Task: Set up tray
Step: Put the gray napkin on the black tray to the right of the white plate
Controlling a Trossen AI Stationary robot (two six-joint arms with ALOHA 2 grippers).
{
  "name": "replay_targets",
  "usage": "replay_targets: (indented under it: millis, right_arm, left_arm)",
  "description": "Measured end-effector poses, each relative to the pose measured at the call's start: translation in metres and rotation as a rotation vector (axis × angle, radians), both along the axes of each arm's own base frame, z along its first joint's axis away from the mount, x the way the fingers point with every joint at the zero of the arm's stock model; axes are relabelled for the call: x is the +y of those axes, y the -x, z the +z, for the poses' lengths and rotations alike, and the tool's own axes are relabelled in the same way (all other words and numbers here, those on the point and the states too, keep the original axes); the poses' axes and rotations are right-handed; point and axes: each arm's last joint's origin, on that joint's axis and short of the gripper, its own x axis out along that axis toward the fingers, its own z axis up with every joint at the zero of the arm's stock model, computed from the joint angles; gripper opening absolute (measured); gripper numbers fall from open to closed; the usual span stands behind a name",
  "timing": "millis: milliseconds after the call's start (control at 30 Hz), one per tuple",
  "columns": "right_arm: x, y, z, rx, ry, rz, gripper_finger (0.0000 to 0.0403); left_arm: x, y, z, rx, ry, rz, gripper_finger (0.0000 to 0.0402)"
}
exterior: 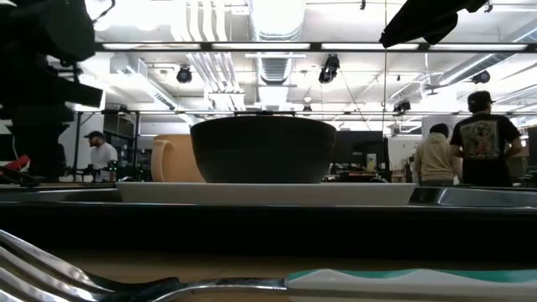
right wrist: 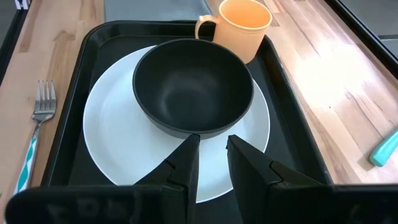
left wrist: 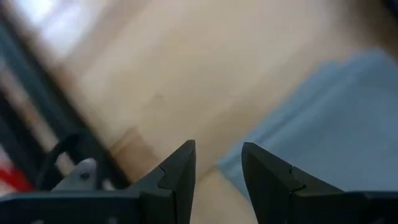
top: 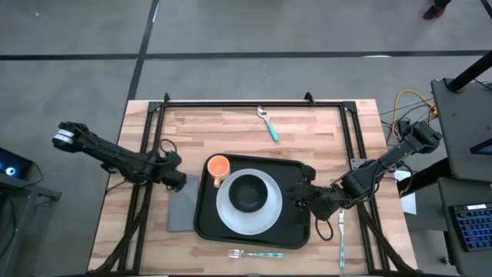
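Tray (top: pixel 296 231), black w/ raised rim, sits toward the near-middle of the wooden desk (top: pixel 231 131), carrying a white plate (top: pixel 231 219) w/ a black bowl (top: pixel 247 192) on it and an orange mug (top: pixel 218 167) in its far-left corner. High view alone gives the full layout: grey napkin (top: pixel 181 206) just left of the tray, a teal-handled fork (top: pixel 254 253) in front, a knife (top: pixel 341 235) off to the right, a teal-handled spoon (top: pixel 267 123) well apart at the far side. Right gripper (top: pixel 301 196) is over the tray's right part; right wrist view shows its fingers (right wrist: pixel 183 165) a small gap apart, gripping nothing, pointed at bowl and plate. Left gripper (top: pixel 175 178) hangs by the napkin's far end; only left wrist view shows its fingers (left wrist: pixel 180 171) parted and empty above the napkin's edge. Low view adds people standing in the room behind, and the fork close up across the front.
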Motion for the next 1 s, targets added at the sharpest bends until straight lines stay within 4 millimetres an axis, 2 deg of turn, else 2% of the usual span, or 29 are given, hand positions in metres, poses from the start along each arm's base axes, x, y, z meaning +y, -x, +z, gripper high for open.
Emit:
replay_targets:
  millis: [100, 300, 533, 700, 1000]
  right_arm:
    - [0.0, 0.0, 0.0, -0.001, -0.001, 0.0, 0.0075]
    - [0.0, 0.0, 0.0, -0.001, -0.004, -0.002, 0.0075]
    - [0.0, 0.0, 0.0, -0.007, -0.016, -0.009, 0.0075]
    - [0.001, 0.0, 0.0, 0.0, -0.043, -0.001, 0.0075]
    - [0.001, 0.0, 0.0, -0.001, -0.06, -0.009, 0.0075]
  left_arm:
    - [0.001, -0.003, -0.006, 0.004, 0.033, -0.134, 0.0112]
    - [0.005, -0.003, -0.004, -0.058, 0.069, -0.261, 0.0112]
    - [0.017, -0.005, -0.005, -0.12, 0.123, -0.264, 0.0112]
    - [0.023, -0.01, -0.004, -0.144, 0.099, -0.232, 0.0112]
    - [0.024, -0.013, -0.005, -0.159, 0.14, -0.273, 0.0112]
